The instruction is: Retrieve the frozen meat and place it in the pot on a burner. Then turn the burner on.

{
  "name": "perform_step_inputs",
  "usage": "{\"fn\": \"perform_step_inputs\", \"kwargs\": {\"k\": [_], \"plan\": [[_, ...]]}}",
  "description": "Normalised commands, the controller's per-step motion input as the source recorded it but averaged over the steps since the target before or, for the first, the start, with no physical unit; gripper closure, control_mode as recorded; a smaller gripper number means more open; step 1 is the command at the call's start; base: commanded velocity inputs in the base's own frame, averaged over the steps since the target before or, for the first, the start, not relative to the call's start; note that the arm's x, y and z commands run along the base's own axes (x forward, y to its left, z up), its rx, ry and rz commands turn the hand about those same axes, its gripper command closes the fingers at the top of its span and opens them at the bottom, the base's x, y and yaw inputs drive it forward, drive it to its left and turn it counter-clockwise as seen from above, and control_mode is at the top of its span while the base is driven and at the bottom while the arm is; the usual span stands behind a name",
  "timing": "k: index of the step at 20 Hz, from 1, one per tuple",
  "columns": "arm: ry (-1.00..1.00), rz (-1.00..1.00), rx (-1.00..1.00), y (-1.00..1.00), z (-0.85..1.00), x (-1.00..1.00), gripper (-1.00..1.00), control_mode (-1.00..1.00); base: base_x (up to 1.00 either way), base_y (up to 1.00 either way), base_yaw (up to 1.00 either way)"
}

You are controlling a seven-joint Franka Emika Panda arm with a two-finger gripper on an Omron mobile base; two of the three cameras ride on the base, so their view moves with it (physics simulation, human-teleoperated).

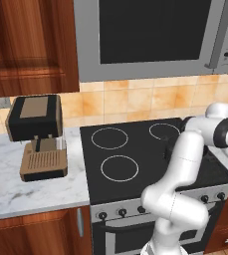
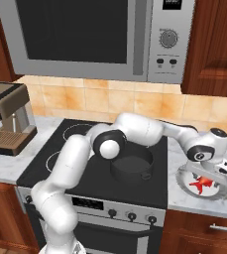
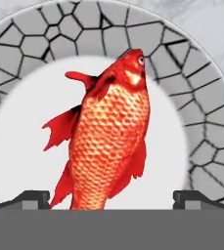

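Observation:
The frozen meat (image 3: pixel 111 141) is a red, scaly, fish-shaped piece lying on a pale grey round dish (image 3: pixel 201 97) with a cracked-stone rim. From the right base view the meat (image 2: pixel 201 185) and dish (image 2: pixel 184 179) sit on the counter right of the stove. My gripper (image 3: pixel 112 200) hangs open just above the meat, one fingertip (image 3: pixel 33 197) on each side of its tail end, touching nothing. In the right base view the gripper (image 2: pixel 211 172) points down over the dish. The black pot (image 2: pixel 131 167) stands on the stove's front right burner, left of the dish.
The stove's knobs (image 2: pixel 131 216) line its front panel. A coffee machine (image 1: pixel 38 137) stands on the marble counter left of the stove (image 1: pixel 115 164). A microwave (image 1: pixel 150 35) hangs above the stove, between wooden cabinets (image 1: pixel 31 45).

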Motion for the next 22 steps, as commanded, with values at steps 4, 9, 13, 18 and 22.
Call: {"fn": "perform_step_inputs", "kwargs": {"k": [4,9,13,18,22], "plan": [[0.00,-0.10,0.00,0.01,-0.13,0.05,-1.00,-1.00,0.00,0.00,0.00],[0.00,-0.11,0.00,0.02,-0.10,0.22,-1.00,-1.00,0.00,0.00,0.00],[0.00,-0.09,0.00,0.00,-0.12,0.17,-1.00,-1.00,0.00,0.00,0.00],[0.03,-0.09,0.01,0.00,-0.16,0.04,-1.00,-1.00,0.00,0.00,0.00],[0.02,-0.07,0.01,0.00,-0.15,0.00,1.00,-1.00,0.00,0.00,0.00]]}}
